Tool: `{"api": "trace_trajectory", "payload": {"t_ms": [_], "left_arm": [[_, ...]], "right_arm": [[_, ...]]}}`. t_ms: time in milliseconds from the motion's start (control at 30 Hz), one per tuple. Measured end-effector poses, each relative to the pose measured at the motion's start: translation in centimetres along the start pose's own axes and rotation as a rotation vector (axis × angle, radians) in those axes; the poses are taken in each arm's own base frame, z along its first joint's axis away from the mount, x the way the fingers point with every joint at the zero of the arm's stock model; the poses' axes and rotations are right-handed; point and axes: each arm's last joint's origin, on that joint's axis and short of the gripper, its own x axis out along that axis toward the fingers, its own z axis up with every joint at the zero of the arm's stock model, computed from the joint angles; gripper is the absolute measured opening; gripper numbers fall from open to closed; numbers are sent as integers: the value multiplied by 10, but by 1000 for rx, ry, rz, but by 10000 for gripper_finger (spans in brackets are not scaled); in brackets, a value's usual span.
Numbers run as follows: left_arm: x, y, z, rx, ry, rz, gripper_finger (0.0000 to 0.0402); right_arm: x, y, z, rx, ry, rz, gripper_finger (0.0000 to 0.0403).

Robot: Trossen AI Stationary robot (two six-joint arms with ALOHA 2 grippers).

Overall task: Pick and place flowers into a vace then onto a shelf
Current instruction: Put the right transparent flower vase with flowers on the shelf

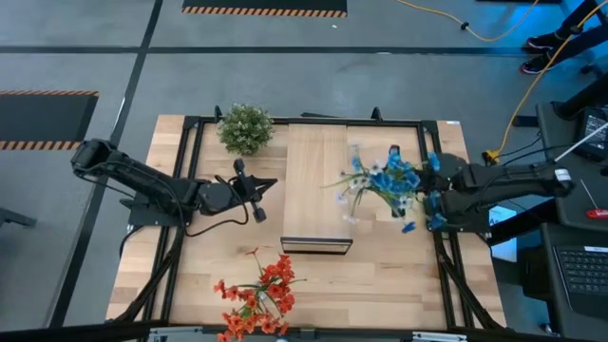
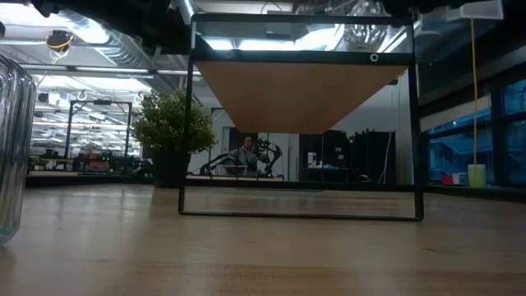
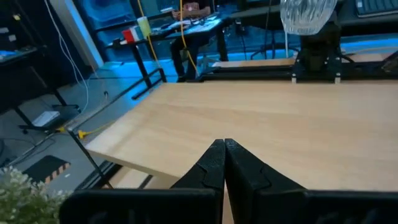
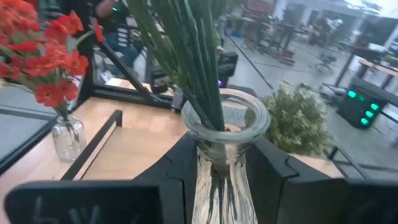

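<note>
Over the pale wooden tabletop [image 1: 380,275], the right gripper [image 4: 221,180] clamps a clear glass vase [image 4: 222,140] of blue flowers [image 1: 391,178] just beside the long pale-wood shelf [image 1: 316,185], while the left gripper [image 3: 224,155] waits closed, holding nothing.

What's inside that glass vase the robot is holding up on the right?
The glass vase, held in the right end effector, has a bunch of green stems inside. Seen from above, they end in blue flowers. The vase's bottom is visible.

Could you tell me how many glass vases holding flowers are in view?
2: the vase of blue flowers in the right gripper beside the shelf; the vase of red flowers near the table's front edge.
</note>
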Motion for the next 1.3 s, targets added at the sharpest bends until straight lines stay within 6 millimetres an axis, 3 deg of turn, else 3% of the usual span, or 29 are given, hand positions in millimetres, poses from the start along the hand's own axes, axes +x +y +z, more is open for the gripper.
{"api": "trace_trajectory", "payload": {"t_ms": [400, 933, 1133, 1300], "left_arm": [[4, 2, 2, -13, -15, -77, 3], [4, 2, 2, -11, -12, -77, 3], [4, 2, 1, -4, -5, -77, 3], [4, 2, -1, 7, 9, -77, 3]], "right_arm": [[40, -49, -13, 4, -10, 43, 101], [113, -110, -3, 51, 131, 90, 101], [127, -127, -10, 58, 122, 52, 101], [126, -139, -21, 111, 108, 3, 101]]}}
